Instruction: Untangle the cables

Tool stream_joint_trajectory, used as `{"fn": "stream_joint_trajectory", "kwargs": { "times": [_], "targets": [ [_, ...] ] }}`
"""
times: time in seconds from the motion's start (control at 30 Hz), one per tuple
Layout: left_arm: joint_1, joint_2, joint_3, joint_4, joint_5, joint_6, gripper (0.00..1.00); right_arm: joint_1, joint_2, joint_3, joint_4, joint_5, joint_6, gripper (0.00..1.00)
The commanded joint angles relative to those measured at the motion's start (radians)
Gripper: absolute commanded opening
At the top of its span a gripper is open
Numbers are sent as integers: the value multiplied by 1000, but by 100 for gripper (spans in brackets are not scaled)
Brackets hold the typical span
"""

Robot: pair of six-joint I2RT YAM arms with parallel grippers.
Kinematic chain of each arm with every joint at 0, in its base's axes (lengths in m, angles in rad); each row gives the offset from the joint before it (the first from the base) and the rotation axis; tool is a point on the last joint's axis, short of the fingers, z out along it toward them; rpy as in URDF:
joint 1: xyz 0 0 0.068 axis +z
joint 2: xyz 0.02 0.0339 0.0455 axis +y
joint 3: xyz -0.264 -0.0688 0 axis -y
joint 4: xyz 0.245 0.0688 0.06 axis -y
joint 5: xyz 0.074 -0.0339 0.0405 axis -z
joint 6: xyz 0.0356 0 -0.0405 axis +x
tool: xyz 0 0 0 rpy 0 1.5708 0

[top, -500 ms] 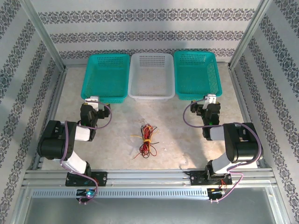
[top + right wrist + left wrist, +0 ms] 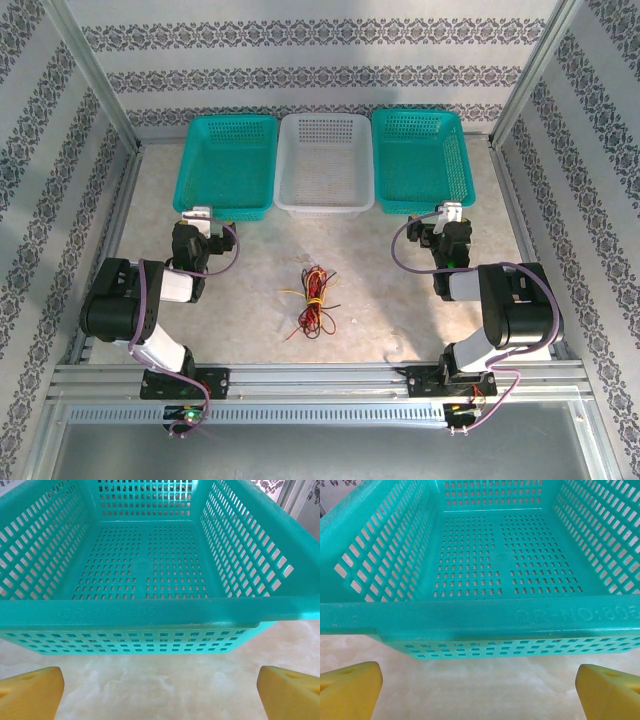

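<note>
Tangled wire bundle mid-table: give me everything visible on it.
The tangled bundle of thin red, yellow and black cables lies flat and loose on the pale marbled tabletop, mid-table, in front of the white perforated plastic basket. Strands knot at the centre, loose ends splaying outward. Only the table touches it.

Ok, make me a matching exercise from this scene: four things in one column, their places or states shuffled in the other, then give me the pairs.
Things
1. cables
2. white basket
3. left pincer
4. right green basket

Places or states
A. open, facing the near rim of the left green basket
B. tangled together on the table, in front of the white basket
C. middle of the row at the far edge
D. right end of the row at the far edge

Pairs: 1-B, 2-C, 3-A, 4-D
</note>
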Motion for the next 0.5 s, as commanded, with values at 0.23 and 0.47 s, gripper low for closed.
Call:
{"fn": "stream_joint_trajectory", "kwargs": {
  "times": [0.23, 0.47],
  "targets": [
    [12, -4, 11, -8, -12, -1, 99, 3, -13, 8, 23, -13, -9, 98],
    [12, -47, 17, -36, 14, 11, 99, 22, -80, 12, -32, 80, -5, 99]
  ]
}}
